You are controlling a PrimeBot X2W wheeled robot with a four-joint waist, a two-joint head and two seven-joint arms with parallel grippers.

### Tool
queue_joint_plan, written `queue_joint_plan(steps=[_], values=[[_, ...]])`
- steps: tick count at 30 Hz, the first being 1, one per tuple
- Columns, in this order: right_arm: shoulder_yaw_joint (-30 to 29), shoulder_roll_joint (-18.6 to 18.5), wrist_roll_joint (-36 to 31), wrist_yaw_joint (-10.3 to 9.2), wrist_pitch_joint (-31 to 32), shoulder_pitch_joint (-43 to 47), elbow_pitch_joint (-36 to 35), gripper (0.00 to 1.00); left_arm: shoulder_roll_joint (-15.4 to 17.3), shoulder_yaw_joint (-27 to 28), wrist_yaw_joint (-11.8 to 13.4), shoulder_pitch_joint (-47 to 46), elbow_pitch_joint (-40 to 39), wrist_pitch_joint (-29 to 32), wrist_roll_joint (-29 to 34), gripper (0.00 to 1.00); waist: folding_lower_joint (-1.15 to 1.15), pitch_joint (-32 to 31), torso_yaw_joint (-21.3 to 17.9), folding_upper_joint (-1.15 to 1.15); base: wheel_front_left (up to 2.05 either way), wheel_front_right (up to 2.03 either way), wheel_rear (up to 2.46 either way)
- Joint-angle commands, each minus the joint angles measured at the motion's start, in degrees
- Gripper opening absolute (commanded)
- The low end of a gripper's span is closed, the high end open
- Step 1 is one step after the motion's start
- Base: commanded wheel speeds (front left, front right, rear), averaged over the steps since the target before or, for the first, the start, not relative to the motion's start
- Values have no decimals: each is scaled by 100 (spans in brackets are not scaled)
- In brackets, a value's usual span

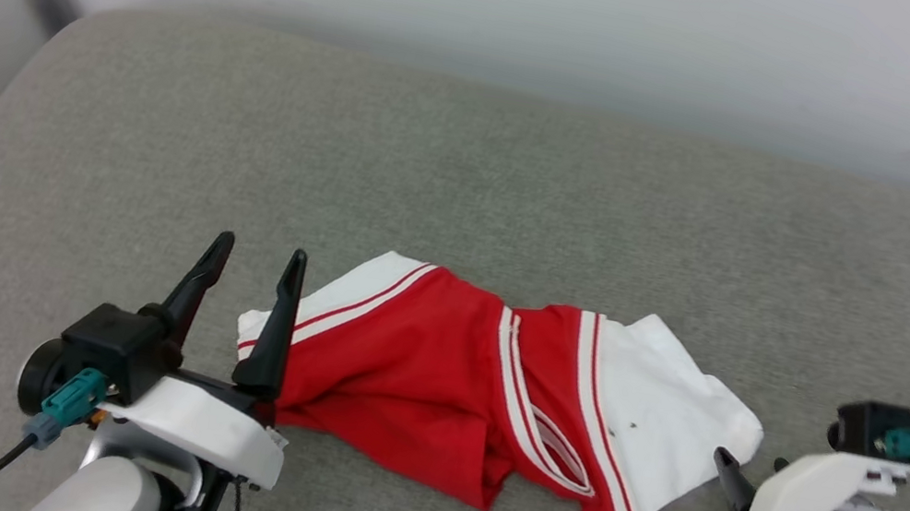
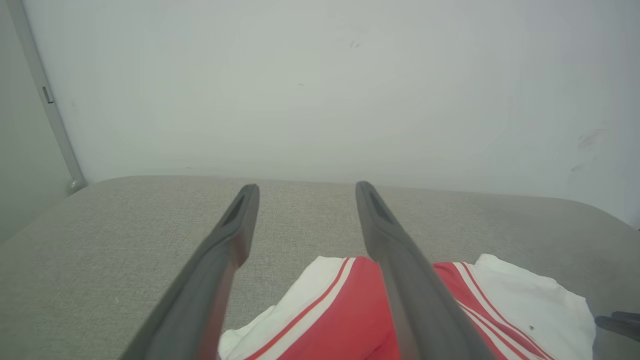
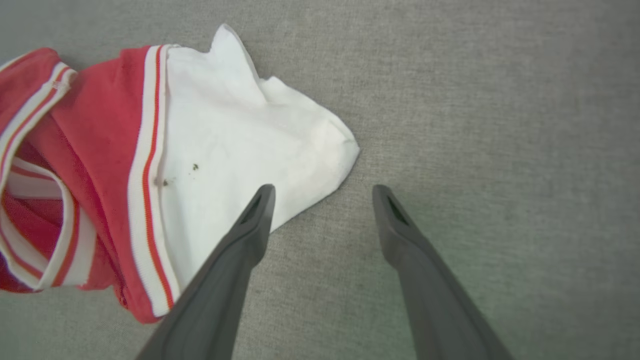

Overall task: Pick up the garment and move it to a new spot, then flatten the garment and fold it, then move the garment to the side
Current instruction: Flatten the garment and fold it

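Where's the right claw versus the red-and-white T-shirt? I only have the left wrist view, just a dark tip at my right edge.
Observer: The right claw is at the white sleeve on the robot's right of the red fabric T-shirt with white sleeves. One finger is over the sleeve's corner, the other over the bare grey woven cushion.
Operator: Gripping it?
Observer: No. The jaws stand wide open and nothing is pinched. I cannot tell whether it touches the cloth.
Operator: Shirt flat on the near side?
Observer: No. The head view shows it bunched, with the red-and-white striped trim looping through the middle towards the near edge.
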Motion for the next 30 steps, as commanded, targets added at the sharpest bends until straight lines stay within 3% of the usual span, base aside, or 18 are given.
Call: queue_joint_plan(steps=[1, 7, 13, 14, 15, 21, 30], values=[[60, -122, 21, -4, 191, -203, 67, 100, -49, -14, -32, -90, 18, -31, 47, 100, 0, 194, 211, 0, 0, 0, 0], [275, -306, 121, -4, 1142, -755, 401, 100, -345, 13, -209, -254, 52, -39, 218, 100, 0, 494, 538, 0, 0, 0, 0], [245, -268, 113, -4, 1874, -673, 878, 99, -561, 173, -378, -218, 99, -35, 419, 100, 0, 600, 656, 0, 0, 0, 0], [240, -246, 147, -4, 1925, -650, 904, 39, -593, 212, -419, -200, 118, -35, 444, 100, 0, 600, 653, 0, 0, 0, 0], [254, -221, 168, -4, 1925, -651, 894, 0, -619, 267, -431, -179, 138, -36, 475, 100, 0, 596, 632, 0, 0, 0, 0], [508, -332, 273, -3, 1694, -888, 505, 0, -631, 461, -516, -38, 233, -30, 611, 100, 0, 442, 359, 0, 0, 0, 0], [615, -1017, 416, -4, 1275, -1288, -688, 0, -474, 605, -533, 56, 216, -25, 633, 100, 0, 254, -108, 0, 0, 0, 0]])
